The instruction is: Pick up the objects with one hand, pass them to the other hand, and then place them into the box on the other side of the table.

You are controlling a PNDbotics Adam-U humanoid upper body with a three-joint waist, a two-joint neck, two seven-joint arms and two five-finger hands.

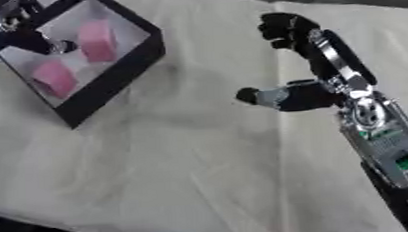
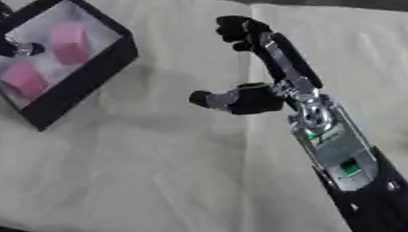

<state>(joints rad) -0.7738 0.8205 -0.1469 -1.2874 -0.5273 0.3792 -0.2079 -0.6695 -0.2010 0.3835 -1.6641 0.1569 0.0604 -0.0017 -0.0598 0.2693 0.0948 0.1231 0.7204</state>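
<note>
Two pink blocks point(image 1: 97, 40) already in box point(image 1: 114, 75), far left. Left hand point(image 1: 30, 41) over box, fingers unclear. Right hand point(image 1: 302, 57) empty, fingers curled, mid-worktop point(image 1: 175, 159). Placing looks done; next: right hand needs another object, none visible.

Both eyes look steeply down from the robot's head onto the cloth-covered table point(image 1: 184, 164), close in, with the surface lying askew in the frame. They share nearly the whole scene: the black box point(image 1: 109, 78) sits at upper left and the right hand point(image 2: 267, 74) reaches in from the lower right. In the right eye view everything sits further left, the box cut by the edge, with more table showing at right.
</note>
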